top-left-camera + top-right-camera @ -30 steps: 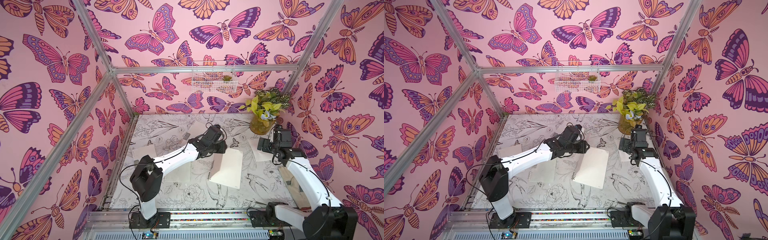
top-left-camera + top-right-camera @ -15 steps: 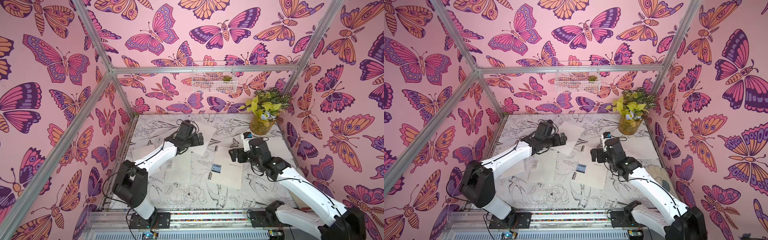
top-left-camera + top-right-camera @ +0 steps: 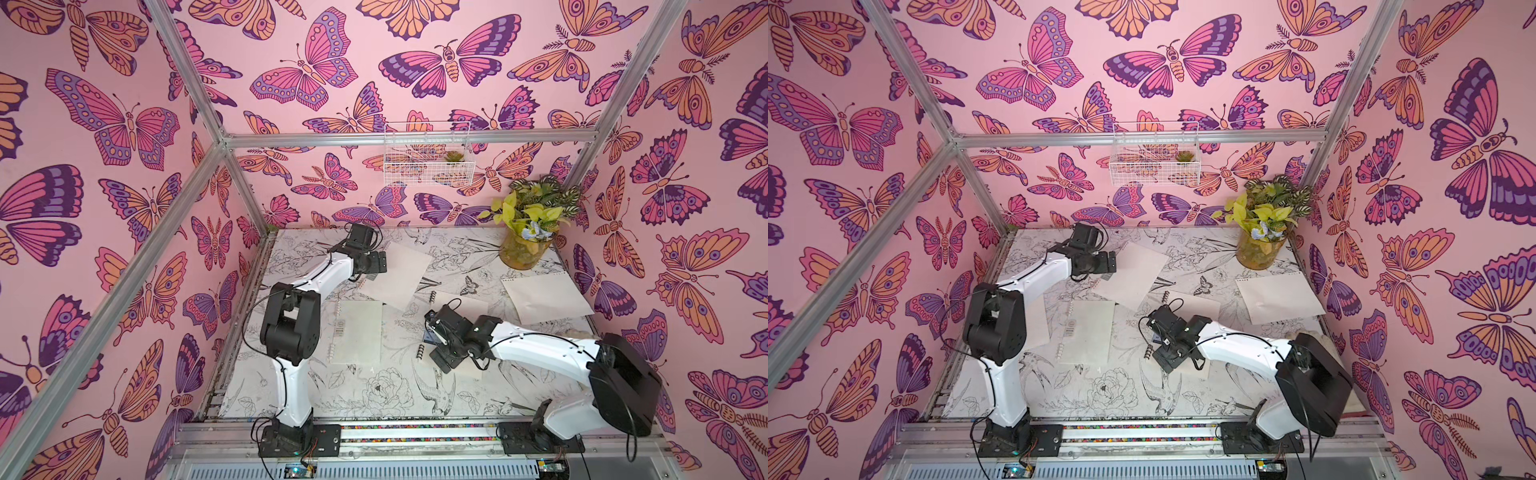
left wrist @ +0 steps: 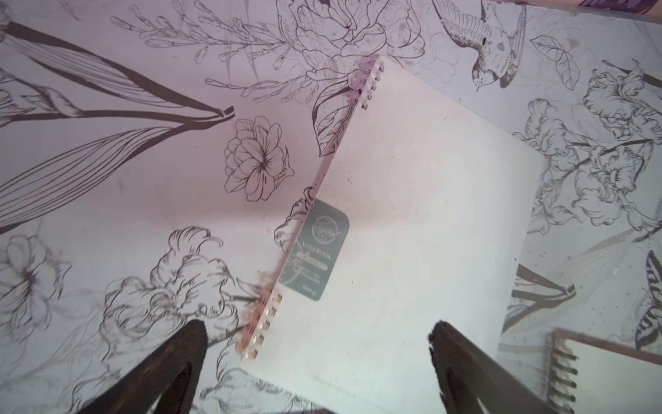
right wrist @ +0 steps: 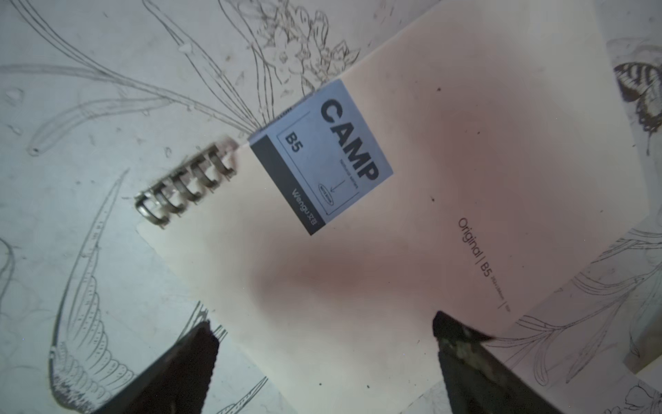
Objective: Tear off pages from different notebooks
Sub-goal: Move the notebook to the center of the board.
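Both pairs of jaws stand wide, empty; right gripper (image 5: 322, 320) hovers over the CAMP notebook (image 5: 358, 269) right of table (image 3: 478, 245) centre, long axis front-to-back, coils leftward; left gripper (image 4: 315, 326) hovers over a spiral notebook (image 3: 405, 274) near the back edge.

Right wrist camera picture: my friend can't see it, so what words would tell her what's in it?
A closed cream notebook with a blue-grey label reading CAMP B5 and dark metal coils lies flat on a table printed with drawn flowers and a butterfly. The right gripper hangs above it, its two dark fingers wide apart and holding nothing.
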